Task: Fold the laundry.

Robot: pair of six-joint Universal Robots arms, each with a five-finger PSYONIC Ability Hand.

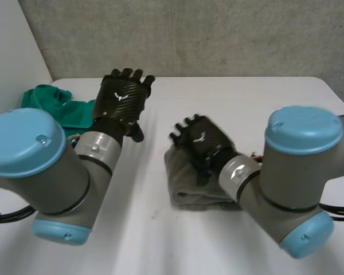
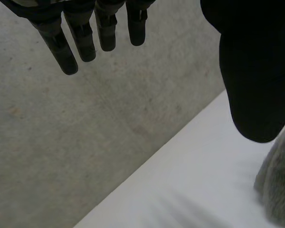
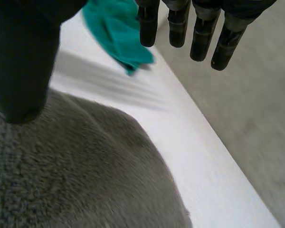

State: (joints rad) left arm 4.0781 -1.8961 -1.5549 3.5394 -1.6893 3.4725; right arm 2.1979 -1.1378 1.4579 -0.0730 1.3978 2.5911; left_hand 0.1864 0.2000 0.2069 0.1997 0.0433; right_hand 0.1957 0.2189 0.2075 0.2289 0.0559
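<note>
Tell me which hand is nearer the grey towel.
Right. The right hand is directly over the grey towel, fingers straight; the left hand is apart from it, beside the green cloth.

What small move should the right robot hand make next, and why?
Probably lower the right robot hand onto the grey towel and pinch an edge: its fingers are straight, holding nothing, and the towel lies folded under the palm.

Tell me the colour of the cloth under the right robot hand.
Grey cloth, clearest in the right wrist view.
</note>
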